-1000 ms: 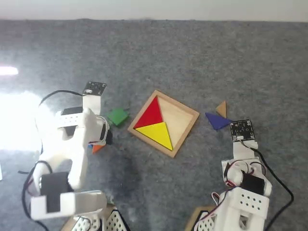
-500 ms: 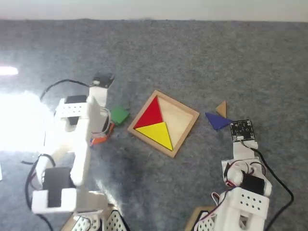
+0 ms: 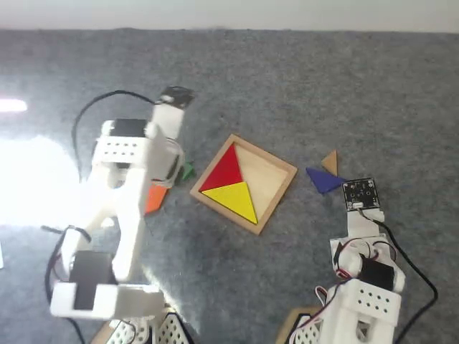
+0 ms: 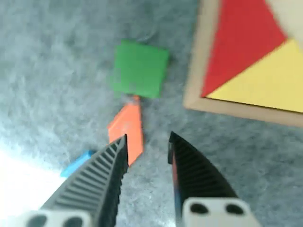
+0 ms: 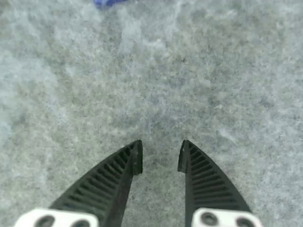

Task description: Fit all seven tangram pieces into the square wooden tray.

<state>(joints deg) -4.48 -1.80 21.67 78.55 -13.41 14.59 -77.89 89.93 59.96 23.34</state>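
High view, left side: the left arm (image 3: 122, 186) stands over the grey felt desk (image 3: 323, 86). Its body covers part of the loose pieces on that side. An orange piece (image 3: 154, 198) lies flat on the desk beside the arm. A sliver of the green square (image 3: 188, 171) shows between the arm and the tray.

Left wrist view: the left jaws are apart, empty and above the felt. The orange piece (image 4: 128, 130) lies just off one jaw tip. Its narrow end reaches an edge of the green square (image 4: 139, 69); contact cannot be confirmed. A light blue piece (image 4: 78, 163) lies close to the orange piece, partly hidden behind the same jaw.

Centre: the square wooden tray (image 3: 265, 175) rests flat on the desk, turned corner-on like a diamond. It holds two pieces:
- a red triangle (image 3: 224, 170) in the part nearest the green square;
- a yellow triangle (image 3: 237, 197) touching the red one along one edge.

The remaining part of the tray floor is bare wood.

Right of the tray: a blue triangle (image 3: 323, 179) lies on the desk, near the tray but apart from it. A small tan triangle (image 3: 330, 163) lies just beside the blue one.

Right side: the right arm (image 3: 362, 272) stands near the blue triangle.

Right wrist view: the right jaws are apart and empty over bare felt. An edge of the blue triangle (image 5: 106, 2) lies well ahead of them.
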